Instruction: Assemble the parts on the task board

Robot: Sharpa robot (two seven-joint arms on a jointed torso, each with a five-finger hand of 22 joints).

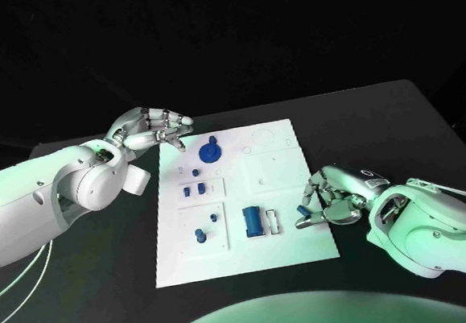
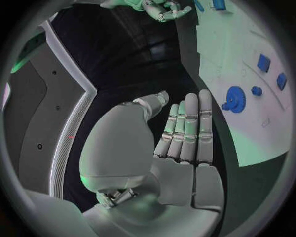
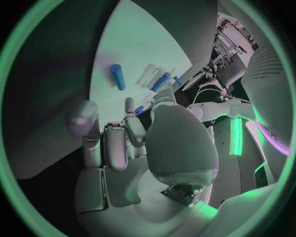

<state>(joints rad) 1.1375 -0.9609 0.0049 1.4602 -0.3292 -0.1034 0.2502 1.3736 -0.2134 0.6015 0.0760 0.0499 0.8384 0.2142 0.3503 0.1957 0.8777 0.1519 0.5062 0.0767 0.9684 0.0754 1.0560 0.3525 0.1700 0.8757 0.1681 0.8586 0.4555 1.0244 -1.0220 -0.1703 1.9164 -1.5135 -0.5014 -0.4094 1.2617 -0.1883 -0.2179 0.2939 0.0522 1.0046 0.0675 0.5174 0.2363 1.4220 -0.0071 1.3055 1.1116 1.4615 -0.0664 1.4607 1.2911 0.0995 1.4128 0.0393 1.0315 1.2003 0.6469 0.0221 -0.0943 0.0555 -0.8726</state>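
Observation:
The white task board (image 1: 280,244) lies mid-table. On it are a blue gear (image 1: 209,150), several small blue parts such as a pair (image 1: 194,190), and a larger blue cylinder (image 1: 252,220) beside a white clip (image 1: 273,219). My left hand (image 1: 153,129) hovers by the board's far left corner, fingers straight and side by side in the left wrist view (image 2: 185,133), holding nothing. The gear (image 2: 236,98) lies just beyond them. My right hand (image 1: 330,201) sits at the board's right edge. In the right wrist view it holds nothing, and a small blue part (image 3: 140,109) is on the board beyond its fingers.
The black table (image 1: 392,123) runs round the board on all sides. The left forearm (image 1: 39,201) lies over the table's left side and the right forearm (image 1: 441,222) over its near right corner.

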